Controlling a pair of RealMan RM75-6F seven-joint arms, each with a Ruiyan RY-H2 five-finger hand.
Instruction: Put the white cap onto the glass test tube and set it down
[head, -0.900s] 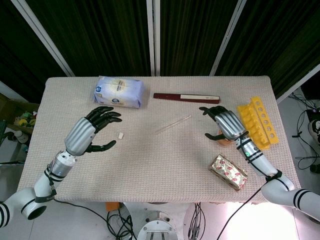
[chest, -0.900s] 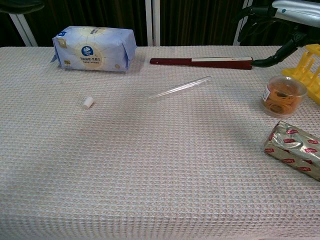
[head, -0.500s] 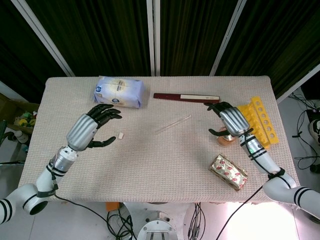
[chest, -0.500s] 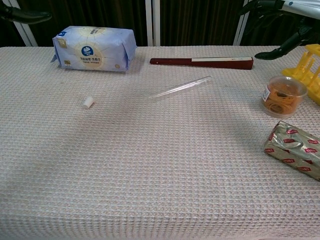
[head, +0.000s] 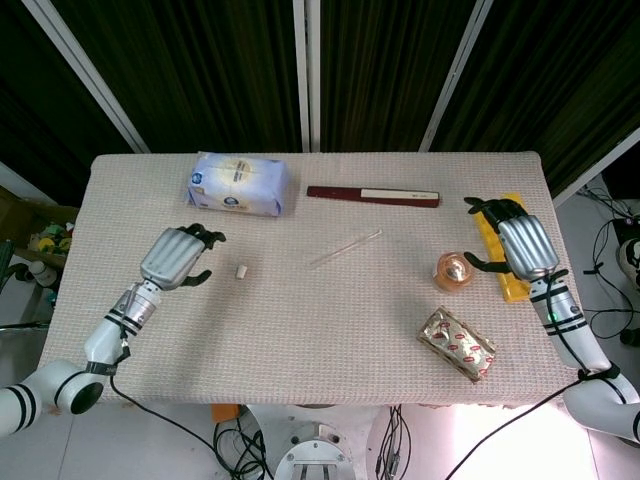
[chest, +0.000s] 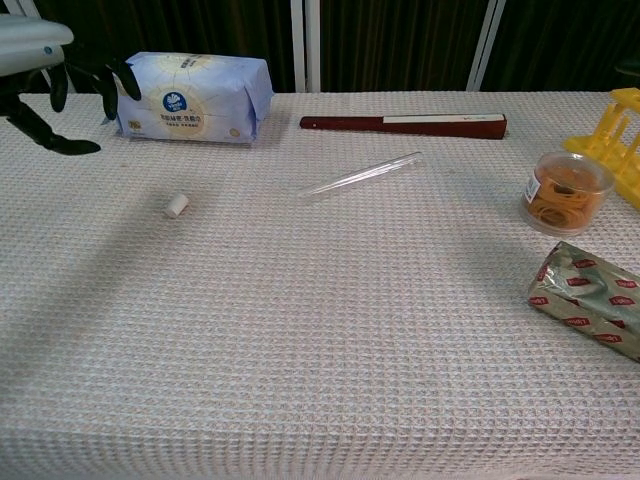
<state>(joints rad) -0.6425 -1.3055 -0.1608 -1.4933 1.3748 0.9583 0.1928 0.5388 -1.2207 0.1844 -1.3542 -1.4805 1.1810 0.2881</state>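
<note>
White cap (head: 240, 270) lies loose beside left hand (head: 176, 257) fingers (head: 205, 237), glass test tube (head: 345, 249) beyond; both hands empty, fingers spread, right hand (head: 520, 245) far off. Step: reaching; next, pinch cap.

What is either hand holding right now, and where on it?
Nothing is held. The left hand and right hand are both free, fingers apart. The white cap and the glass test tube lie apart on the table.

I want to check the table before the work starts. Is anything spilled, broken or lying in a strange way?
Nothing looks spilled or broken. The glass test tube lies on its side, uncapped, though a yellow rack stands at the right edge. The white cap lies apart from it.
</note>
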